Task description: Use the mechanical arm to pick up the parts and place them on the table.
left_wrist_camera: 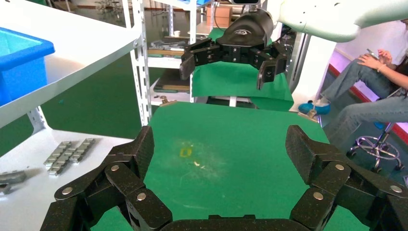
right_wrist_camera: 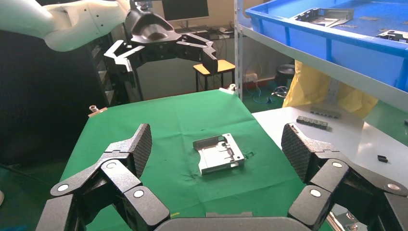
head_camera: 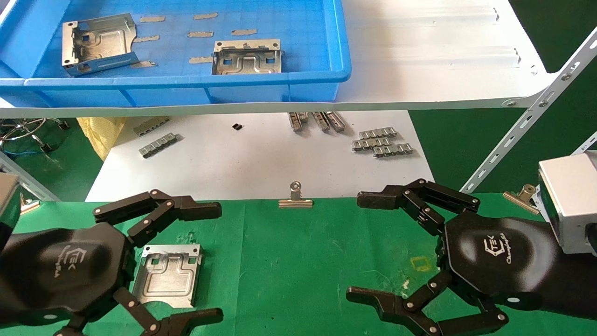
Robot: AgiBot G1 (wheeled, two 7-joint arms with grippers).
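Covering the near workspace, the green table (head_camera: 289, 261) carries both arms high over it. Left gripper (head_camera: 212, 261) hovers, fingers spread wide and holding nothing, one silver part (head_camera: 169, 275) lying flat on the table well below them. Right gripper (head_camera: 361, 247) hangs equally splayed and empty, well apart from that part.

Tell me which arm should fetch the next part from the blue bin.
Probably left. The remaining parts sit in the blue bin on the robot's left side, nearer the open, empty left gripper than the open right gripper.
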